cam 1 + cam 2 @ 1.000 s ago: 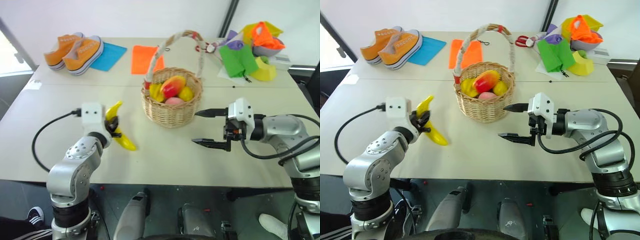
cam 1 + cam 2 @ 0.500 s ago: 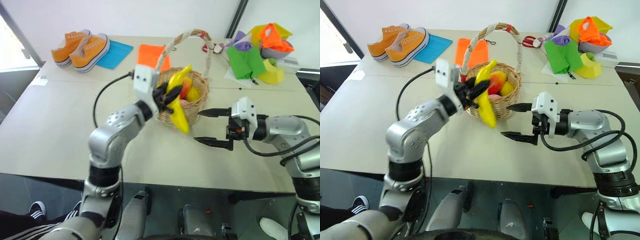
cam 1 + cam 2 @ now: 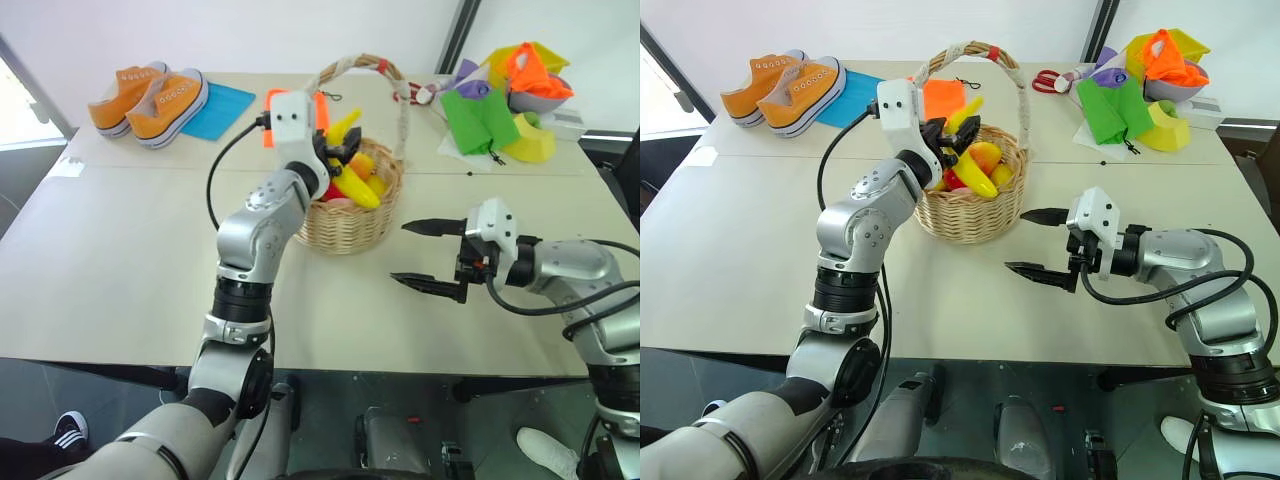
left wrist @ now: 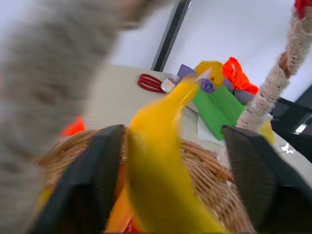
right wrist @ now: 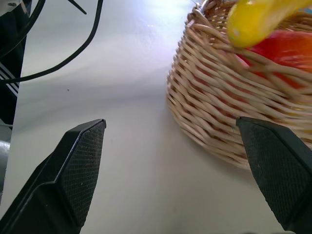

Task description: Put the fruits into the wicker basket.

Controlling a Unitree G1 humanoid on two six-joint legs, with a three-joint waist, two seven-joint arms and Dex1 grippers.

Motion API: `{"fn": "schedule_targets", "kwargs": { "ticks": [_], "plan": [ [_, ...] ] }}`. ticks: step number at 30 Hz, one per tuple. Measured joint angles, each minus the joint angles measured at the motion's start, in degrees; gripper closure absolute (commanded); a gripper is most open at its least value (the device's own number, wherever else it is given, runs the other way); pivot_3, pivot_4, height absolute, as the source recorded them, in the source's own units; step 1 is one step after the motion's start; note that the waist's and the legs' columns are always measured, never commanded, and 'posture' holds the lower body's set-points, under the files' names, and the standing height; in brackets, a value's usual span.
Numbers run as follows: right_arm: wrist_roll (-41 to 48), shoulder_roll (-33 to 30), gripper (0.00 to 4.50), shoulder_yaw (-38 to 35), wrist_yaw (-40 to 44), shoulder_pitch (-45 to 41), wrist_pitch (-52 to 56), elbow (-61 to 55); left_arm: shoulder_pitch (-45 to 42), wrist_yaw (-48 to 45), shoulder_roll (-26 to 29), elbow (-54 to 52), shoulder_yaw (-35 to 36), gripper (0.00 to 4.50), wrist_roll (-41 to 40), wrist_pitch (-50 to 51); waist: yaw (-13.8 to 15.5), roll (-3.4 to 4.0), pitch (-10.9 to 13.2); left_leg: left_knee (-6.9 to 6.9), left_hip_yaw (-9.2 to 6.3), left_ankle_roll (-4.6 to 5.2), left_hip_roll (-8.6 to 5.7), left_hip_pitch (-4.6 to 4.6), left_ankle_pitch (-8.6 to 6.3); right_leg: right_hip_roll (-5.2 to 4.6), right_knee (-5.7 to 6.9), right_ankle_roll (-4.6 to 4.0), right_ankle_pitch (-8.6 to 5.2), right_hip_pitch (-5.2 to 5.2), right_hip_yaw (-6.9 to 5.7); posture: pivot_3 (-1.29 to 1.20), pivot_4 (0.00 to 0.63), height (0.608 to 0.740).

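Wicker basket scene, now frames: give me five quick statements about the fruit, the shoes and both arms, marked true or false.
1. The curved yellow banana is over the round tan wicker basket. True.
2. The left gripper is clamped tight on the banana. False: its jaws stand apart in the left wrist view, with the banana loose between them.
3. The right gripper holds a fruit. False: its jaws are open and empty, beside the basket.
4. The pair of orange canvas shoes sits at the table's far left corner. True.
5. The red scissors lie inside the basket. False: they lie on the table behind it, near the green cloth.
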Motion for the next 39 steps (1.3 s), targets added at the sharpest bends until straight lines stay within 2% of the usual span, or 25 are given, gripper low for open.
{"fn": "schedule_targets", "kwargs": {
  "ticks": [6, 12, 15, 20, 25, 30, 35, 37, 39],
  "plan": [
    [0.0, 0.0, 0.00, 0.0, 0.0, -0.3, -0.1, 0.1, 4.9, -2.4, 2.4, -4.9, -2.9, 0.09, 0.4, 0.6, -0.1, 0.01, 0.0, -0.01, -0.01, -0.02, 0.01, 0.00, 0.01, 0.01, 0.02, -0.01, 0.00, -0.03, 0.01, 0.00, 0.150, 0.740],
    [-0.1, 2.3, 0.00, -0.2, -1.1, -4.2, -1.1, 3.1, 12.2, -14.7, 14.6, -17.7, -11.6, 0.09, 1.6, -1.5, -0.3, 0.07, 0.0, -0.08, 0.03, -0.21, 0.03, 0.04, 0.13, 0.02, 0.04, -0.03, 0.00, -0.02, 0.06, 0.00, 0.150, 0.740],
    [-1.0, 4.7, 0.00, -1.3, -4.8, -7.8, -2.3, 6.7, 18.3, -19.3, 18.8, -22.8, -12.8, 0.09, 1.4, -2.7, -0.3, 0.09, 0.0, -0.08, 0.00, -0.15, 0.02, 0.05, 0.09, 0.02, 0.04, -0.04, 0.00, -0.03, 0.08, 0.00, 0.150, 0.740],
    [-4.5, 11.0, 0.00, -3.7, -17.2, -14.0, -2.6, 13.7, 29.6, -24.2, 27.0, -30.4, -3.6, 0.09, -2.3, -4.6, -1.1, 0.11, 0.0, -0.19, -0.08, -0.09, 0.05, 0.06, 0.05, 0.04, 0.06, -0.07, -0.01, -0.14, 0.09, 0.00, 0.150, 0.740],
    [-7.2, 17.5, 0.00, -3.4, -26.3, -16.6, -1.6, 17.7, 38.2, -28.1, 30.5, -35.2, 3.7, 0.09, -5.3, -9.0, -1.3, 0.13, 0.0, -0.18, -0.09, -0.10, 0.02, 0.09, 0.06, 0.04, 0.08, -0.07, -0.01, -0.19, 0.09, 0.00, 0.150, 0.740],
    [-8.0, 22.0, 0.00, -3.4, -29.6, -22.2, -1.9, 22.9, 42.8, -30.2, 32.4, -35.0, 10.0, 0.09, -7.3, -11.7, -1.5, 0.15, 0.0, -0.22, -0.09, -0.12, 0.04, 0.12, 0.07, 0.07, 0.12, -0.07, -0.01, -0.30, 0.11, 0.00, 0.150, 0.740],
    [-10.3, 26.2, 0.00, -1.2, -30.3, -27.5, -5.4, 30.4, 44.8, -31.3, 33.5, -34.4, 11.5, 0.09, -7.5, -13.2, -1.4, 0.17, 0.0, -0.24, -0.09, -0.14, 0.04, 0.14, 0.08, 0.10, 0.14, -0.07, -0.01, -0.33, 0.12, 0.00, 0.150, 0.740],
    [-11.7, 27.4, 0.55, -0.2, -30.6, -29.3, -7.6, 34.2, 44.8, -31.3, 33.5, -34.4, 11.6, 0.00, -7.5, -13.8, -1.4, 0.17, 0.0, -0.24, -0.09, -0.14, 0.04, 0.14, 0.08, 0.10, 0.14, -0.07, -0.01, -0.33, 0.12, 0.00, 0.150, 0.740],
    [-12.9, 28.2, 1.41, -0.1, -32.5, -31.0, -9.4, 38.2, 45.1, -31.3, 33.5, -34.4, 11.7, 0.00, -7.6, -14.1, -1.4, 0.17, 0.0, -0.26, -0.08, -0.14, 0.04, 0.14, 0.09, 0.11, 0.18, -0.07, -0.01, -0.36, 0.13, 0.00, 0.150, 0.740]
  ]
}}
